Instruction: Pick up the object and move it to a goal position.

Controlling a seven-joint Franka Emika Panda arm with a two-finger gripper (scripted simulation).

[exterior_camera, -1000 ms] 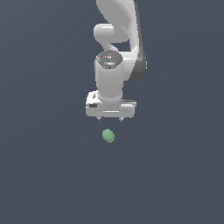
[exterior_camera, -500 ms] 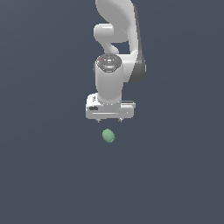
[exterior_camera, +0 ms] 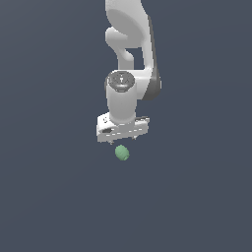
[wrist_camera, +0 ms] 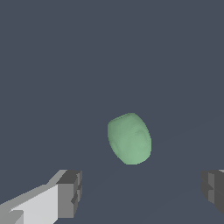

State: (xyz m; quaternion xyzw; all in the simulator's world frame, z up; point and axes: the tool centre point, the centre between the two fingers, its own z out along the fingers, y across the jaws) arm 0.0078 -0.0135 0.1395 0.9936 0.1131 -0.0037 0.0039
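Wrist view is showing the gripper [wrist_camera: 139,192] gaping wide, empty; the green object [wrist_camera: 129,138] is sitting near the centre, between the fingers.

Exterior view: set off the arm, well back and high, facing the arm's front; whole wrist in frame. Wrist view: rides on the wrist, looks down past the fingertips [wrist_camera: 70,192], close in. Shared region: the green object [exterior_camera: 122,152] [wrist_camera: 129,138] and the grey floor [exterior_camera: 44,197] around it.

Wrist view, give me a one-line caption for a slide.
Open gripper poised above the green object, fingers apart and not touching it.
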